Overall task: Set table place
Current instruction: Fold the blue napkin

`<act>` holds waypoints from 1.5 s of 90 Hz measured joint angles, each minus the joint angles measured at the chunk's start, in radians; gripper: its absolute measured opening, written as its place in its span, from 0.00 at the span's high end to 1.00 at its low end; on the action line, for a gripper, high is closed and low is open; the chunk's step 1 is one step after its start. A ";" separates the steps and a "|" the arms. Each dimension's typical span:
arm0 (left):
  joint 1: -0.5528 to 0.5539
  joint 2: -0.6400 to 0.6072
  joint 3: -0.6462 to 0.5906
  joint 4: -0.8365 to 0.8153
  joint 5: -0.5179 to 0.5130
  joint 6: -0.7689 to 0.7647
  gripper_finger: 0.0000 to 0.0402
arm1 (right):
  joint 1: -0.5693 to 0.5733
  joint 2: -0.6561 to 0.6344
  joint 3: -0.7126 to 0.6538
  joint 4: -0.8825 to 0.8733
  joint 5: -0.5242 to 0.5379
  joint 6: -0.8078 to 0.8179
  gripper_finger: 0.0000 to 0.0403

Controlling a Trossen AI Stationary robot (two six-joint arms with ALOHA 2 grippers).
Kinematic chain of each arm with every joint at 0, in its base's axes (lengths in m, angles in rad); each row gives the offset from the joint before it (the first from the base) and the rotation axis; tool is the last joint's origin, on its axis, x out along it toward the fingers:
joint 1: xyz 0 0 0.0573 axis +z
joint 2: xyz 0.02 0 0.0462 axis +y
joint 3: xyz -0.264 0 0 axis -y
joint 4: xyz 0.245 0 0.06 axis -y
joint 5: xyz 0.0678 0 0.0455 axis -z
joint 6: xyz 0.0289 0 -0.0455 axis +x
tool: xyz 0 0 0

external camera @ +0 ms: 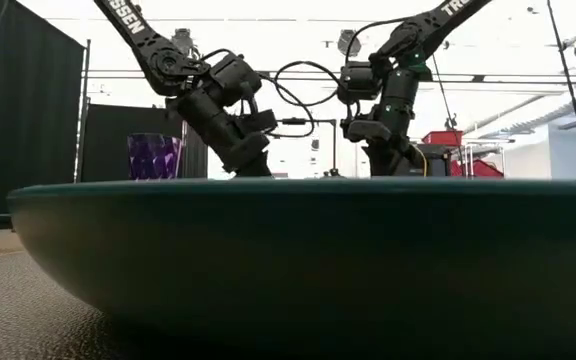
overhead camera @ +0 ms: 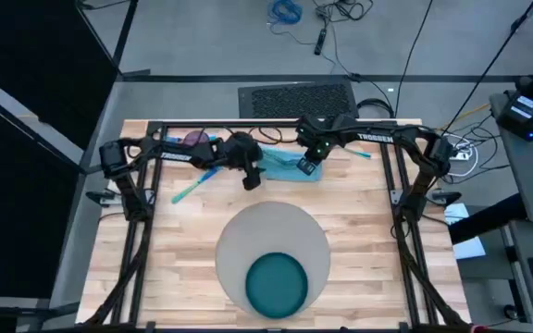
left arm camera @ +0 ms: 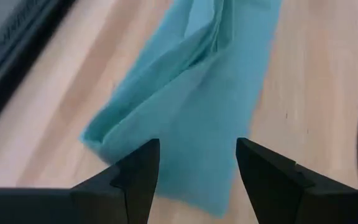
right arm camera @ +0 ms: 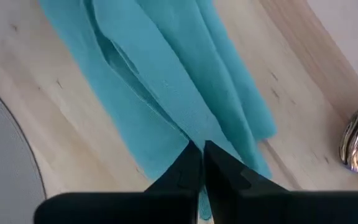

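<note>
We're on the napkin [left arm camera: 197,93] step: left tool [left arm camera: 197,163] spread over it, right tool [right arm camera: 202,163] pressed together; next, keep folding it where it lies.

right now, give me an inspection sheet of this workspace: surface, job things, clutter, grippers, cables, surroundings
Surface: light-wood table, black frame.
Job's things: round grey placemat at the near middle; dark teal plate on its near part; folded light blue napkin on bare wood at the far side.
Clutter: none seen on the table; teal utensil and purple cup far left are for the setting.
Grippers: left gripper open, low over the napkin; right gripper shut, apparently pinching the napkin.
Cables: loose cables on the floor beyond the table.
Surroundings: dark mat behind the table, dark panels at left; no person seen.
</note>
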 joint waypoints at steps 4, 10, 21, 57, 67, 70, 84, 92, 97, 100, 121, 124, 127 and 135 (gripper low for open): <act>0.006 0.000 0.000 0.003 0.000 -0.001 0.51 | 0.000 0.000 0.000 0.010 0.007 0.000 1.00; 0.015 0.014 0.001 0.012 0.000 -0.002 0.51 | 0.000 0.000 0.000 0.017 0.035 -0.001 0.99; 0.021 0.047 0.000 0.016 -0.001 -0.009 0.51 | -0.002 0.000 0.000 0.020 0.057 0.004 0.93; 0.006 0.111 0.001 0.107 -0.065 -0.019 0.51 | -0.013 0.000 0.000 0.054 0.211 0.001 0.57; -0.002 0.111 0.013 0.128 -0.116 -0.003 0.51 | -0.010 0.000 0.001 0.059 0.213 -0.020 0.50; -0.007 0.111 0.018 0.128 -0.135 0.006 0.51 | -0.005 0.000 0.004 0.059 0.213 -0.031 0.49; -0.036 0.094 0.034 0.124 -0.231 0.047 0.51 | 0.029 -0.001 0.015 0.059 0.146 -0.070 0.47; -0.048 0.061 0.040 0.123 -0.266 0.053 0.51 | 0.044 -0.001 0.015 0.043 0.045 -0.073 0.48; -0.049 0.047 0.040 0.115 -0.265 0.052 0.51 | 0.052 0.002 0.015 0.036 0.019 -0.075 0.50; -0.048 0.046 0.042 0.114 -0.262 0.052 0.51 | 0.053 0.003 0.015 0.026 0.016 -0.075 0.50; -0.065 0.038 0.039 0.018 -0.222 0.017 0.51 | 0.040 0.014 -0.007 0.027 0.014 -0.070 0.57; -0.072 0.038 0.039 0.017 -0.222 0.011 0.51 | 0.035 0.023 -0.007 0.028 0.013 -0.068 0.58; -0.079 0.034 0.039 0.015 -0.223 0.007 0.51 | 0.031 0.037 -0.009 0.025 0.014 -0.067 0.60; -0.107 0.013 0.039 0.016 -0.223 0.007 0.51 | 0.027 0.073 -0.011 0.023 0.024 -0.083 0.66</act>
